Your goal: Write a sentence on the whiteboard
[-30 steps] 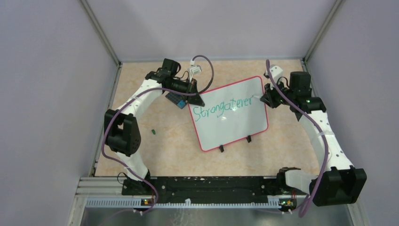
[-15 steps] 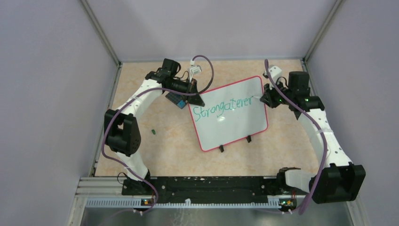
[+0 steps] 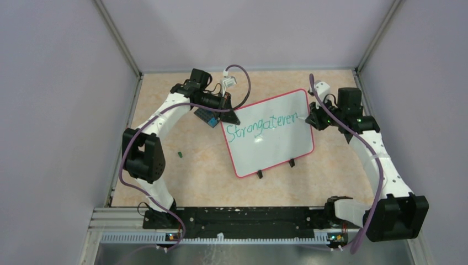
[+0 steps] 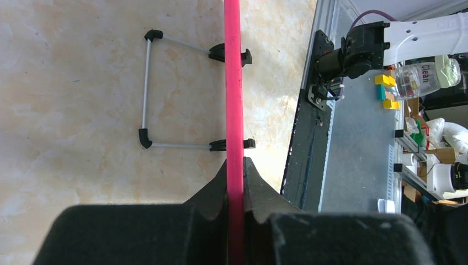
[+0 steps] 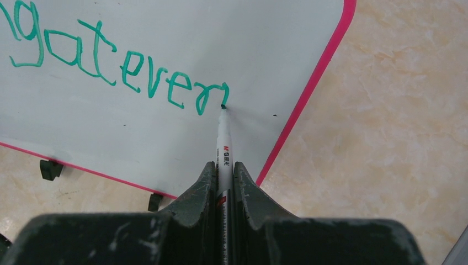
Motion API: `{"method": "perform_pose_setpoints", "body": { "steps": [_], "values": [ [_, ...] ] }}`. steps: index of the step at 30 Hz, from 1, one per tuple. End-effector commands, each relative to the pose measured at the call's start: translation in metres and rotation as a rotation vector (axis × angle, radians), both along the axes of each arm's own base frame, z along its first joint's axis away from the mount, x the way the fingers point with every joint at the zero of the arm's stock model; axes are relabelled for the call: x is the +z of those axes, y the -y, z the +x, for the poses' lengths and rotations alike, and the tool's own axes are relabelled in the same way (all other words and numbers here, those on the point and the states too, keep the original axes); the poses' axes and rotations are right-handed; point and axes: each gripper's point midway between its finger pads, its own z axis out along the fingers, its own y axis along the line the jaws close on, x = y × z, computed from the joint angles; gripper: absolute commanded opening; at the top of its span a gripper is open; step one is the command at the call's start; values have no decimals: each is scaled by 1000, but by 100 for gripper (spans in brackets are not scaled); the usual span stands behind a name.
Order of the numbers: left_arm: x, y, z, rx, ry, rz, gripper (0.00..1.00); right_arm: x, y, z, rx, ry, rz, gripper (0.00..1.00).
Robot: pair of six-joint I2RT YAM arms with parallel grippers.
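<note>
I'm adding one more letter
My right gripper (image 5: 223, 168) is clamping the marker (image 5: 223, 132), writing ahead on the whiteboard (image 5: 248, 44); my left gripper (image 4: 234, 165) is clamping its rim (image 4: 233, 83).

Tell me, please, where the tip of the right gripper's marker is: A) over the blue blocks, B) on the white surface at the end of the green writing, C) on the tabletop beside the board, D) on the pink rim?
B: the right wrist view shows the marker, clamped in the right gripper, meeting the whiteboard at the last green stroke.
</note>
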Motion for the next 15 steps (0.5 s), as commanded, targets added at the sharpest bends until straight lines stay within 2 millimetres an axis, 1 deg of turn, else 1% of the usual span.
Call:
{"method": "perform_pose_setpoints", "body": {
  "steps": [1,6,15],
  "values": [
    [-9,1,0,-25,40,20,0,18,8,9,-28,74,-20,0],
    [-9,1,-1,-23,44,24,0,32,11,19,-50,104,-22,0],
    [-10,1,-1,-24,44,24,0,42,12,29,-64,126,-14,0]
  ]
}}
